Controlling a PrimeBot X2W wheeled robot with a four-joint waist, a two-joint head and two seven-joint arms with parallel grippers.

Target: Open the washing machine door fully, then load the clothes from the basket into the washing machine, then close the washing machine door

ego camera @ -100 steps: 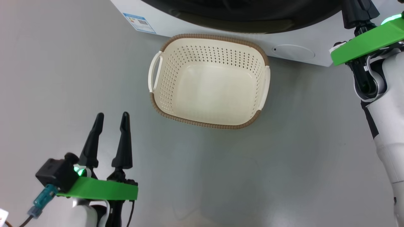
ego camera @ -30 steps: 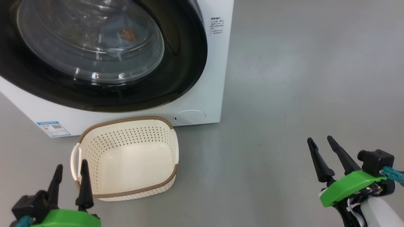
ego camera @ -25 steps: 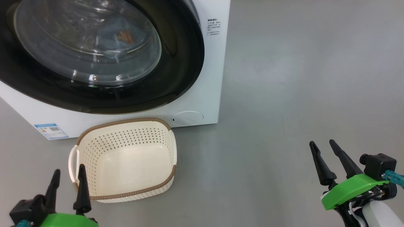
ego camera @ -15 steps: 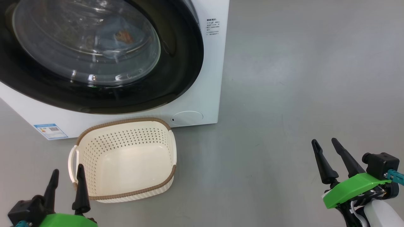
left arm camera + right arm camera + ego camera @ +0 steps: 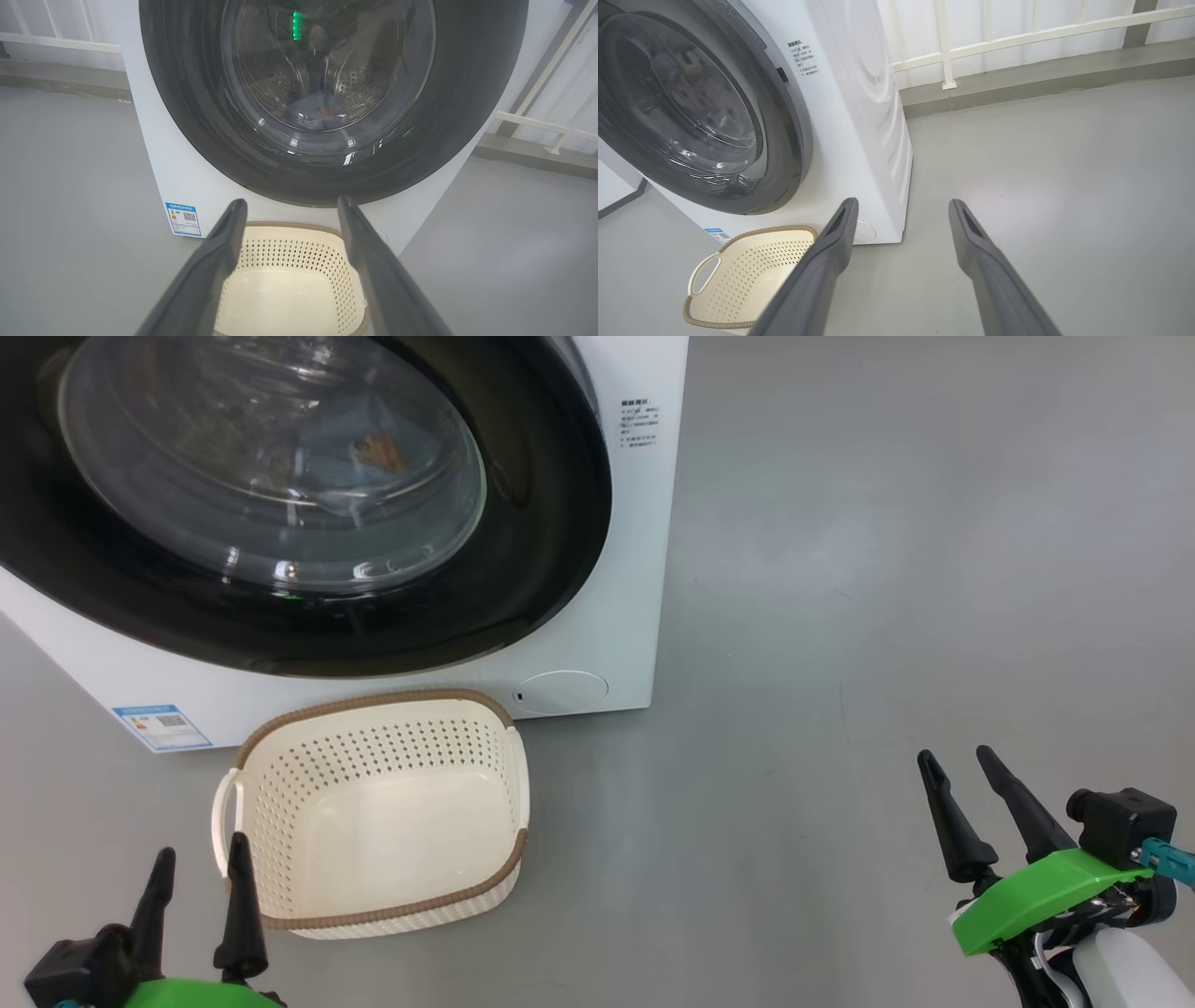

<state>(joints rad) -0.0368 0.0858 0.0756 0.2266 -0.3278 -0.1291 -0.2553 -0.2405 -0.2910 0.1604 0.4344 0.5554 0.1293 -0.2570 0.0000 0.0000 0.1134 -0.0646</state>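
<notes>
While the left pincer [image 5: 203, 845] is hanging released and empty near the empty basket [image 5: 373, 702], the clothes [image 5: 373, 448] are showing inside the washing machine [image 5: 644, 616] behind the washing machine door [image 5: 541, 569], which is looking shut; if it isn't latching fully, it risks swinging open. Right pincer [image 5: 954, 753] is hanging released, empty, well apart.

Head camera is looking steeply down from high up: washing machine [image 5: 639, 569] is sitting at 10 to 12 o'clock, basket [image 5: 392, 756] is lying at 7 o'clock. Left wrist camera is sitting low and close, facing the washing machine door [image 5: 467, 93] nearly square-on, basket at 6 o'clock. Right wrist camera is sitting farther off to the right, viewing the machine obliquely at 10 o'clock, railing [image 5: 942, 37] at 12 o'clock. All three are sharing door, basket and grey floor [image 5: 887, 616].
</notes>
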